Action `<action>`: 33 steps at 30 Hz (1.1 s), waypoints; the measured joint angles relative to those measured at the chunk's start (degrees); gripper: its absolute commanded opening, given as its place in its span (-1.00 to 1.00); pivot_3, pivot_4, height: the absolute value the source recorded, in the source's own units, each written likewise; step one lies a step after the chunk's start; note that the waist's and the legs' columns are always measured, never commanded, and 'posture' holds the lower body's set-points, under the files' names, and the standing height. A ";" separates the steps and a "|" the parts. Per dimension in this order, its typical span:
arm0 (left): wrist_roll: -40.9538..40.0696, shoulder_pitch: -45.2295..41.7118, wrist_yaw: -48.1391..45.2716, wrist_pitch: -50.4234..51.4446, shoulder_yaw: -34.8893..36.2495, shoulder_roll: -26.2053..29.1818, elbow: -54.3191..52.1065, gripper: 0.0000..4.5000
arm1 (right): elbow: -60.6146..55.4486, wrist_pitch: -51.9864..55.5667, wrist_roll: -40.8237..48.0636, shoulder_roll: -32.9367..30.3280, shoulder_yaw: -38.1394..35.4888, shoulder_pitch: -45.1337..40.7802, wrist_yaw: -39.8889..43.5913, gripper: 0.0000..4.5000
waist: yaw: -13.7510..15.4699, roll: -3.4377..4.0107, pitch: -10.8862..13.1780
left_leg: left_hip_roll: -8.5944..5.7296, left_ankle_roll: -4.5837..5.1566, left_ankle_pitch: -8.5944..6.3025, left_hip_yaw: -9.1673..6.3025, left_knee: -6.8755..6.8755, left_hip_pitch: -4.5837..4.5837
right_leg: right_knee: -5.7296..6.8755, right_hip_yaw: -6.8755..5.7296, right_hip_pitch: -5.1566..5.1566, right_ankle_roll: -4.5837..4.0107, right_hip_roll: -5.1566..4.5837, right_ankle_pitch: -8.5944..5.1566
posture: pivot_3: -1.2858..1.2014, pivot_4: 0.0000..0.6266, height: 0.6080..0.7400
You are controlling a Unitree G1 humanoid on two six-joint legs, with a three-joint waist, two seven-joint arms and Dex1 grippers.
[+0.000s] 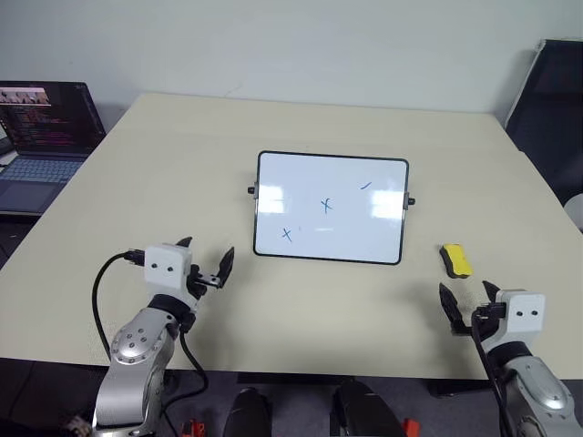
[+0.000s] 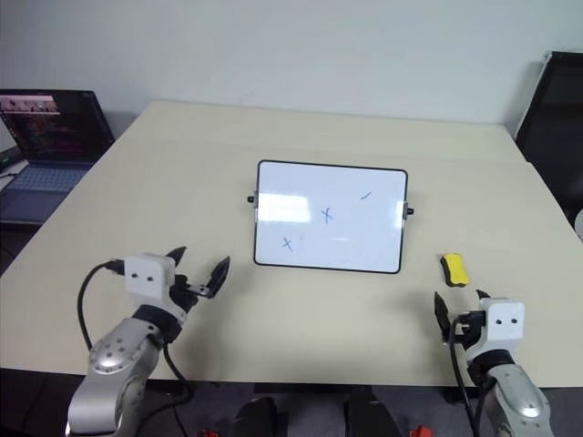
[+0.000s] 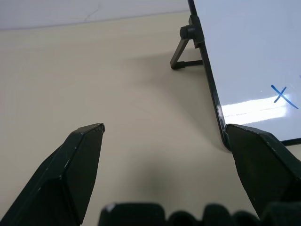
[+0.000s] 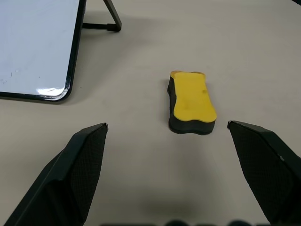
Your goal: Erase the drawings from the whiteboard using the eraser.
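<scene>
Yellow eraser (image 1: pixel 455 259) lies apart from the whiteboard (image 1: pixel 330 208) edge, both claws spread empty.

Yellow eraser (image 1: pixel 455 259) beside marked whiteboard (image 1: pixel 330 208) – untouched.

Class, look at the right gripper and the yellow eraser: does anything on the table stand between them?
Nothing visible does. The right gripper is open, and the eraser lies ahead of it on bare table, beside the whiteboard.
</scene>
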 measured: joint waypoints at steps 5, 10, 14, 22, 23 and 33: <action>-0.23 -0.07 -0.81 -0.26 -1.66 -0.32 0.01 1.00 | -0.37 3.33 -0.01 -1.02 -0.15 -2.50 -0.98 0.99 | 0.00 0.00 0.00 | -0.02 0.00 0.00 -0.06 0.01 0.00 | -0.02 -0.06 0.01 0.00 0.00 0.00 | 0.03 -0.52 1.00; -4.39 -1.56 -6.00 -0.58 -1.64 1.77 0.02 1.00 | -4.72 7.22 1.09 -2.95 1.03 -2.56 0.75 0.99 | 0.02 0.05 0.03 | -0.01 0.00 0.00 -0.10 -0.03 -0.03 | -0.02 -0.10 0.05 -0.02 0.00 -0.01 | 0.03 -0.52 1.00; -9.72 -4.20 -13.92 -0.38 -1.27 7.32 -0.01 1.00 | -6.93 10.02 2.23 -3.94 3.13 -3.78 1.93 0.99 | -0.02 0.08 0.05 | -0.02 0.00 0.00 -0.12 -0.01 -0.03 | -0.02 -0.11 0.02 -0.02 -0.01 -0.01 | 0.03 -0.52 1.00; -15.08 -21.70 -31.24 1.90 -5.42 18.87 4.79 1.00 | -9.66 18.33 3.04 -6.17 2.16 -10.79 -1.04 0.99 | 0.17 0.24 0.19 | -0.08 0.02 0.01 -0.23 0.03 -0.10 | -0.17 -0.24 0.08 -0.02 -0.05 -0.01 | 0.03 -0.52 1.00; -15.00 -23.66 -33.67 1.66 -7.38 19.75 5.04 1.00 | -10.20 19.94 2.94 -7.76 2.04 -11.62 -1.12 0.99 | 0.12 0.27 0.20 | -0.09 0.02 0.01 -0.20 -0.01 -0.15 | -0.19 -0.22 0.14 -0.01 -0.06 -0.01 | 0.03 -0.52 1.00; -13.94 -36.23 -49.75 -0.33 -17.88 20.81 14.01 1.00 | -7.27 40.32 5.32 -7.82 -2.56 -26.45 -7.57 0.99 | -0.02 0.43 0.30 | -0.04 0.03 0.01 -0.44 -0.12 -0.21 | 0.14 -0.41 0.08 0.01 0.10 -0.23 | 0.03 -0.52 1.00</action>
